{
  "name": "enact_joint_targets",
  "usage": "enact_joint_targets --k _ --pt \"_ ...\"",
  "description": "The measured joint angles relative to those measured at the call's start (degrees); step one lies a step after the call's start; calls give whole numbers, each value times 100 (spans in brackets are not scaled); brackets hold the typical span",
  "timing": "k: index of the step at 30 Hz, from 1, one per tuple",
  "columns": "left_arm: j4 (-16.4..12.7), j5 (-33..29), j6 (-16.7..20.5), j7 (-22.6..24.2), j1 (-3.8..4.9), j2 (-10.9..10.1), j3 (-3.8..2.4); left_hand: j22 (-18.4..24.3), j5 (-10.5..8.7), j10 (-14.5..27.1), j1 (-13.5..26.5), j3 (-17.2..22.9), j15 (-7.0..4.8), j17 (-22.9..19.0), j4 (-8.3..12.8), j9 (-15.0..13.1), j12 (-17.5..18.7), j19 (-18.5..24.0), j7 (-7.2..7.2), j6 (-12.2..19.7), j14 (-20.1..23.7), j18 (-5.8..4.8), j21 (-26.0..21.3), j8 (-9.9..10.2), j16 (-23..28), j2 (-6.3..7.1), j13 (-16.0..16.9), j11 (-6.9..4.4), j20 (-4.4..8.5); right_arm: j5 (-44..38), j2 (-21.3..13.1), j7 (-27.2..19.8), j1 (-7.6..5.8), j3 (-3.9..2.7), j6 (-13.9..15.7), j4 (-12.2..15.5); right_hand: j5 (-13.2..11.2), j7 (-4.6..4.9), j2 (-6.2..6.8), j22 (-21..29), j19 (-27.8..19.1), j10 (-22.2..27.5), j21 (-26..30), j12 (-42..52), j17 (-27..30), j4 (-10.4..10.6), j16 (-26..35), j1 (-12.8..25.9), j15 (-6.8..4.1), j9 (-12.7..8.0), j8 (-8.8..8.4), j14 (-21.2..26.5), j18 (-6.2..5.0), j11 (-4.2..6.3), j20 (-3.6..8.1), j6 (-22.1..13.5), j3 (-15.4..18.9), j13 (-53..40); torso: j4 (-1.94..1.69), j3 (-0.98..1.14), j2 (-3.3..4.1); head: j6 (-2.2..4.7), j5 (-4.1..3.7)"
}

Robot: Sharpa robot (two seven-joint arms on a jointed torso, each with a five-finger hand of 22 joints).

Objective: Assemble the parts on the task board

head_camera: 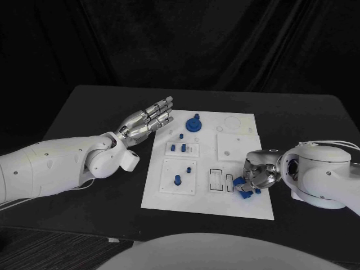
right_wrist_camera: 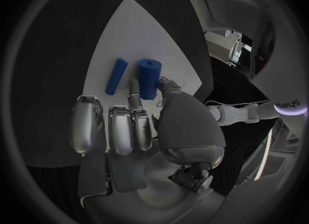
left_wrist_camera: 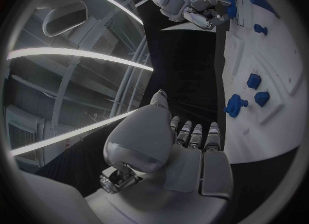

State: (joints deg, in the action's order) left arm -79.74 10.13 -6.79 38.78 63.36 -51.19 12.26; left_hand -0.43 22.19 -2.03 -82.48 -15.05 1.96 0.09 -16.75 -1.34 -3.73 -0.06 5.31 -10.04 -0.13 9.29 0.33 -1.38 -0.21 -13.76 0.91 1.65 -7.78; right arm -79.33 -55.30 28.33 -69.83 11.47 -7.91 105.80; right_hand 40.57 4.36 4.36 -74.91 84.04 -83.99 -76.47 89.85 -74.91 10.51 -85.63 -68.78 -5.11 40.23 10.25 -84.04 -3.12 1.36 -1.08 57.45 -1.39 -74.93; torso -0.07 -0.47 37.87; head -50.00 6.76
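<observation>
Hovering flat and open-fingered beside the task board (left_wrist_camera: 257, 131): left hand (left_wrist_camera: 187, 157); gripping a blue part (left_wrist_camera: 229, 3) opposite: right hand (left_wrist_camera: 205, 12).

Two glossy white arms, rounded shells with bulging joints. Thin white cables looped over the right arm (head_camera: 326, 174) near the wrist. Left hand (head_camera: 146, 122) and right hand (head_camera: 260, 171) both silver metal, fingers segmented with smooth pale-grey pads (right_wrist_camera: 86, 123). Dark lettering printed on a white arm shell (right_wrist_camera: 288, 104).
</observation>
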Motion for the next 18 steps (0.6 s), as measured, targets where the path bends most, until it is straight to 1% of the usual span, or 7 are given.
enact_joint_targets --k 3,5,8,12,15,16,18 --pt "0 0 -6 0 -1 0 0 -7 0 13 -20 0 0 0 0 -5 -26 0 -42 -42 0 0 0 0 0 -20 5 13 0 0 15 3 -1 -1 -17 -1 -51 95 -27 0 1 8 25 0 0 14 0 29 32 39 0 10 0 -36 -15 -98 -14 0 0 0 -1 0 -4" --pt "0 1 -11 0 -1 1 0 -7 0 0 -22 15 20 1 15 -10 -26 0 -41 -41 20 0 0 0 0 -22 5 41 0 -1 29 12 -2 -2 -38 -10 -427 140 -85 0 -7 -3 26 0 0 14 0 91 34 115 44 12 1 -47 -50 -145 -14 0 1 0 -2 0 -7" --pt "0 1 -19 0 -1 2 0 -13 0 0 1 15 20 1 16 -21 -50 -22 -133 -133 20 1 0 0 0 -45 5 41 -22 -2 53 37 -3 -4 -72 -23 -850 183 -96 0 0 -3 26 0 0 -13 0 227 54 239 168 -8 1 -47 -57 -235 -42 0 1 0 -2 0 -8" --pt "-1 1 -27 1 -2 2 0 -22 22 0 1 15 40 0 16 -27 -65 -21 -184 -184 0 1 0 -17 0 -45 11 41 -21 -2 89 80 -5 -9 -114 -34 -1426 222 -67 0 0 16 25 0 0 -375 0 391 73 340 319 10 0 -67 -57 -350 -337 1 1 0 -2 0 -7" --pt "-2 1 -34 1 -2 0 0 -34 22 0 -23 16 53 -1 15 -27 -65 -21 -216 -216 12 0 0 -23 0 -69 11 41 -21 -2 114 119 -7 -11 -140 -45 -1770 219 -95 0 0 16 26 0 0 -435 0 465 73 410 409 11 1 -67 -57 -421 -364 1 0 0 -2 0 -7" --pt "-2 1 -37 1 -2 0 0 -35 22 0 -22 15 61 -2 15 -27 -65 -23 -216 -216 21 1 0 -23 0 -68 10 41 -23 -2 122 129 -7 -11 -147 -45 -1842 220 -88 0 0 16 26 0 0 -528 -1 472 73 417 418 10 0 -67 -57 -447 -451 1 0 0 -2 0 -7" --pt "-2 2 -43 1 -3 0 0 -48 22 0 -22 15 61 -3 16 -27 -65 -42 -235 -235 21 1 0 -23 0 -68 10 41 -42 -2 140 161 -8 -13 -163 -51 -1978 229 -88 0 0 17 48 0 0 -552 -1 473 73 446 465 10 1 -67 -57 -456 -427 1 0 0 -2 0 -7"
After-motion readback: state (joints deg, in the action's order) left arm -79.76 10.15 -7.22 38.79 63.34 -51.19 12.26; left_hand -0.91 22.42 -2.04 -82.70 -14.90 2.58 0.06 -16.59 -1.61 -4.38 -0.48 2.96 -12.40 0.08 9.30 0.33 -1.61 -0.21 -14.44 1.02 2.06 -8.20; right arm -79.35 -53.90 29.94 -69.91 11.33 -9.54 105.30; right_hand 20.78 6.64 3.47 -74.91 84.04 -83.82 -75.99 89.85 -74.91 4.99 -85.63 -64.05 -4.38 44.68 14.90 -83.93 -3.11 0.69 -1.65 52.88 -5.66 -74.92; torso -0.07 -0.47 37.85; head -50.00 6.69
